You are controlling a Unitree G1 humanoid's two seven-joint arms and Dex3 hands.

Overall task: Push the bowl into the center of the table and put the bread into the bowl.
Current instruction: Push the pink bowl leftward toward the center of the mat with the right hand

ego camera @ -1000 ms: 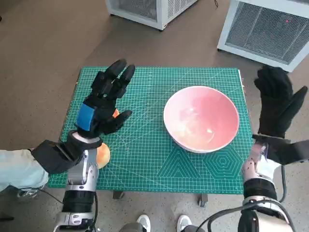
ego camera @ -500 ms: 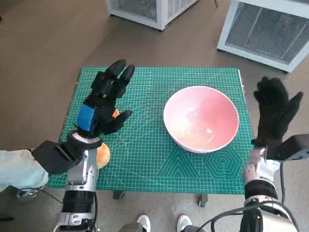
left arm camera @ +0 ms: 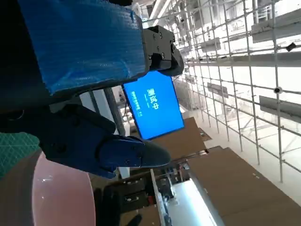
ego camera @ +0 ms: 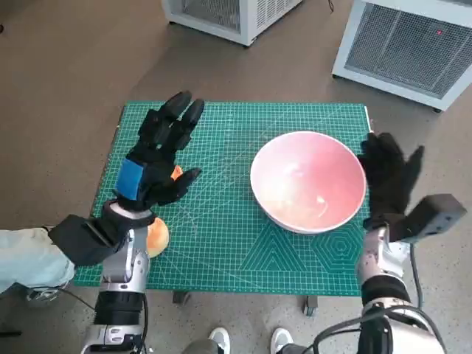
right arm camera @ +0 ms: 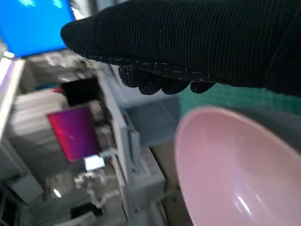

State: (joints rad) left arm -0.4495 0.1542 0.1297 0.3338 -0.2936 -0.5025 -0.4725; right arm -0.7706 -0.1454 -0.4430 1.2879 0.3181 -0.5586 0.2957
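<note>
The right hand (ego camera: 386, 177) is held level at the right edge of the table, its gloved fingers spread and holding nothing, palm turned up. It is just beside the bowl's right rim; whether it touches the rim cannot be told from the head view. In the right wrist view the glove (right arm camera: 197, 42) runs as a dark band above the bowl's pink rim (right arm camera: 221, 155), close to it.

The left hand (ego camera: 158, 158) hovers over the left part of the mat (ego camera: 221, 236), fingers stretched forward and apart, thumb out to the side, gripping nothing. Blue tape covers its back. Under its wrist lies the bread (ego camera: 157, 236), a rounded, golden-brown roll near the mat's left front edge; only part of it shows past the arm. A small orange patch also shows between the thumb and the palm, and what it belongs to cannot be told.

The bowl is wide, round and pale pink, glossy inside with a few light reflections. It sits on the right half of the green mat, right of the middle, well apart from the bread. Nothing lies in it. The left wrist view shows a slice of its pink rim (left arm camera: 61, 197) beneath the hand's dark fingers (left arm camera: 84, 141).

The mat is green with a white grid and covers the tabletop.
</note>
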